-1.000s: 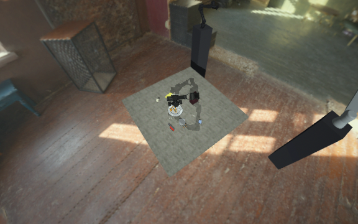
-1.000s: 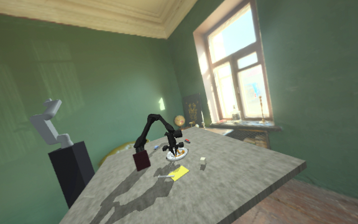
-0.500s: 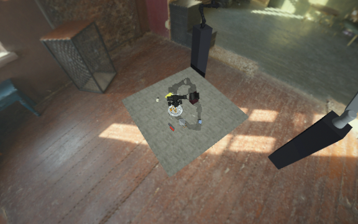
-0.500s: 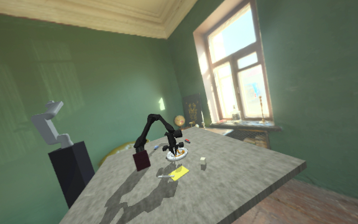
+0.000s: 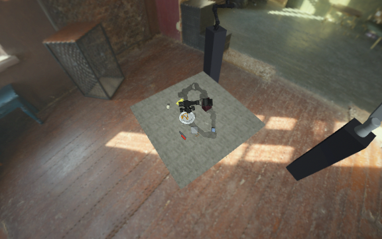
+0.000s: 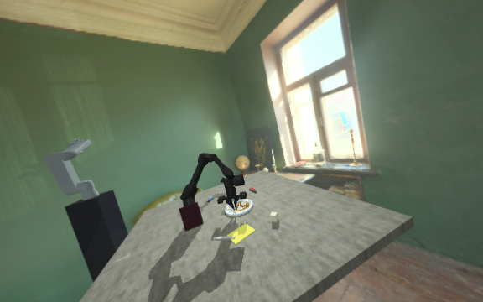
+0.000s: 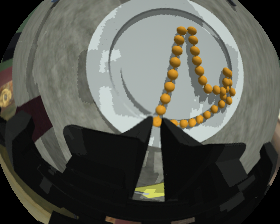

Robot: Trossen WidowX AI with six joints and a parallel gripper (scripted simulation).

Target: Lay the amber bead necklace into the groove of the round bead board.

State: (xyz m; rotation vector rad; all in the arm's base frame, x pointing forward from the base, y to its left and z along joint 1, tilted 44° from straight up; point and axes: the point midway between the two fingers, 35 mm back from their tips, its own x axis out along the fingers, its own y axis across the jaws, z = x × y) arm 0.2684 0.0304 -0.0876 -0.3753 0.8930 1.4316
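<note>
The round bead board (image 5: 187, 123) (image 6: 239, 215) (image 7: 98, 75) is pale grey-white and lies flat, with a ring groove inside its rim. The amber bead necklace (image 5: 186, 116) (image 6: 244, 205) (image 7: 175, 62) is over the board. In the wrist view one strand runs from the fingertips up to a narrow bend inside the ring; near-side beads curve to a bunch at the groove's right part. The groove's left part shows no beads. My gripper (image 5: 187, 112) (image 6: 235, 209) (image 7: 156, 121) points down at the board's near edge, shut on a necklace bead. Bead heights are unclear.
A yellow sheet (image 5: 180, 101) (image 6: 241, 235) (image 7: 152, 191) and a pale stick (image 6: 224, 238) lie near the board. A whitish block (image 5: 168, 106) (image 6: 273, 215), a red-and-grey object (image 5: 183, 136) (image 6: 252, 190), a grey square (image 5: 194, 130) and a blue item (image 5: 213, 129) (image 6: 211, 198) are around it.
</note>
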